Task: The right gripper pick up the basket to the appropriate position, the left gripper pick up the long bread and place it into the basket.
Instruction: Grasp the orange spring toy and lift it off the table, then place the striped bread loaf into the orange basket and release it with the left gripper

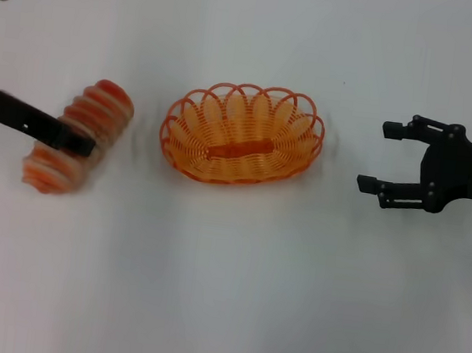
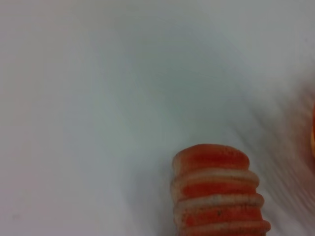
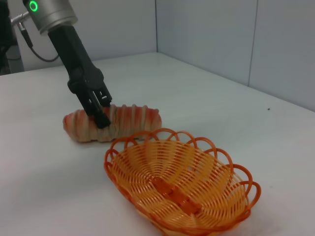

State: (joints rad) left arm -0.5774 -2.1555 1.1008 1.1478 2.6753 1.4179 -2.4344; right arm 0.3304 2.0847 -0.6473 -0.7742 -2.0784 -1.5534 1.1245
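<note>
1. Gripping at the long bread (image 1: 77,137), the left gripper (image 1: 79,143) is seen in the head view at the left of the white table (image 1: 234,270), its black fingers set across the middle of the loaf. In the right wrist view the same claw (image 3: 101,112) is shown from the side, one finger (image 3: 100,118) pressed against the near flank of the bread (image 3: 129,118); contact with the table under the loaf cannot be judged there.
2. The basket (image 1: 243,133) is shown by the head view as an oval standing on the table between the two arms, near the bread but apart from it. Its depth and looped wire wall are made plain only in the right wrist view (image 3: 182,189).
3. The left arm is seen reaching in from the left edge, angled down steeply onto the loaf in the right wrist view, a green ring lit near its wrist.
4. The right gripper (image 1: 383,157) is held well to the right of the basket, level above the table, its two fingers spread wide apart and pointed toward the basket, nothing between them.
5. Only one rounded end of the bread (image 2: 216,194) is given by the left wrist view, against bare table; no fingers are visible there.
</note>
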